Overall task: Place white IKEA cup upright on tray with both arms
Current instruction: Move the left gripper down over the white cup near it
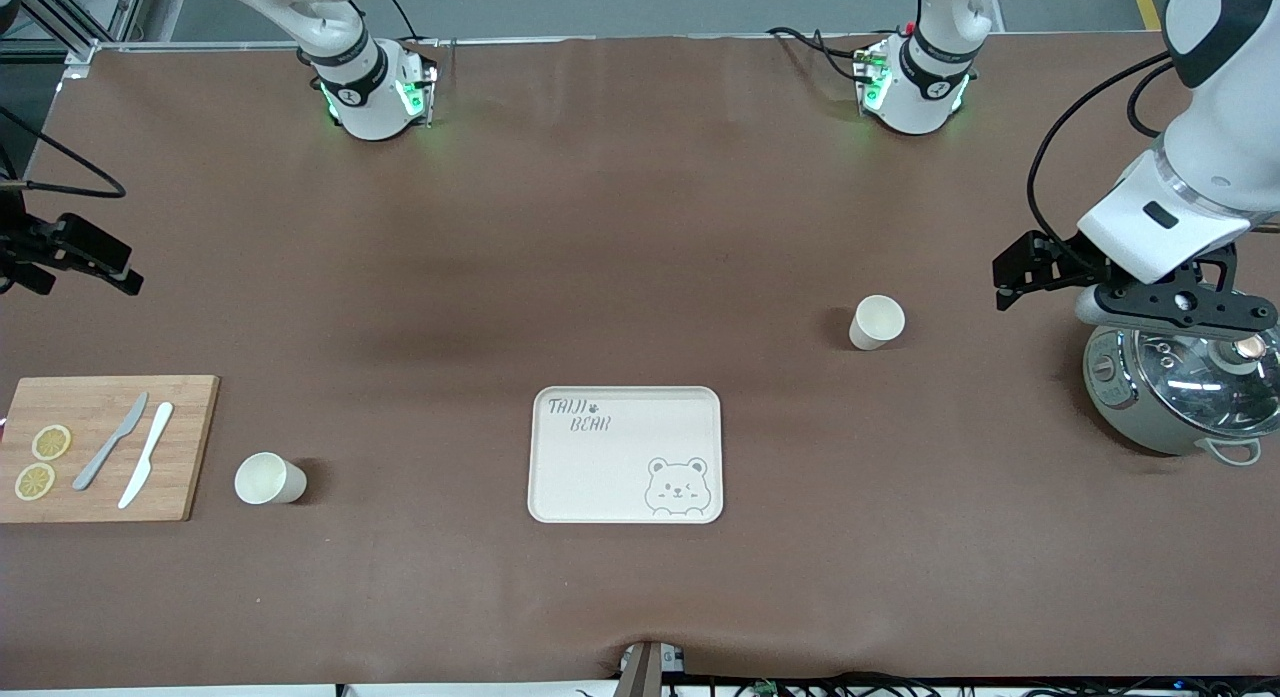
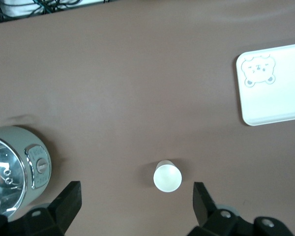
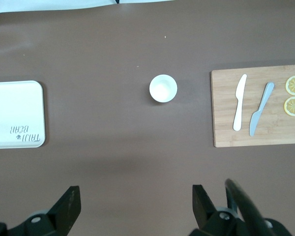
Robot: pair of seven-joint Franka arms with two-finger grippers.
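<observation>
The cream tray (image 1: 600,477) with the bear drawing lies near the table's middle and holds nothing; it also shows in the left wrist view (image 2: 280,93) and the right wrist view (image 3: 14,113). One white cup (image 1: 877,322) stands mouth up toward the left arm's end, also in the left wrist view (image 2: 167,176). A second white cup (image 1: 268,478) stands mouth up beside the cutting board, also in the right wrist view (image 3: 162,88). My left gripper (image 1: 1005,280) (image 2: 135,196) is open and empty, in the air between the first cup and a pot. My right gripper (image 1: 118,267) (image 3: 135,196) is open and empty at the right arm's end.
A pale grey-green electric pot with a glass lid (image 1: 1180,387) stands under the left arm's wrist, also in the left wrist view (image 2: 10,177). A bamboo cutting board (image 1: 180,447) carries two knives (image 1: 130,447) and two lemon slices (image 1: 42,462).
</observation>
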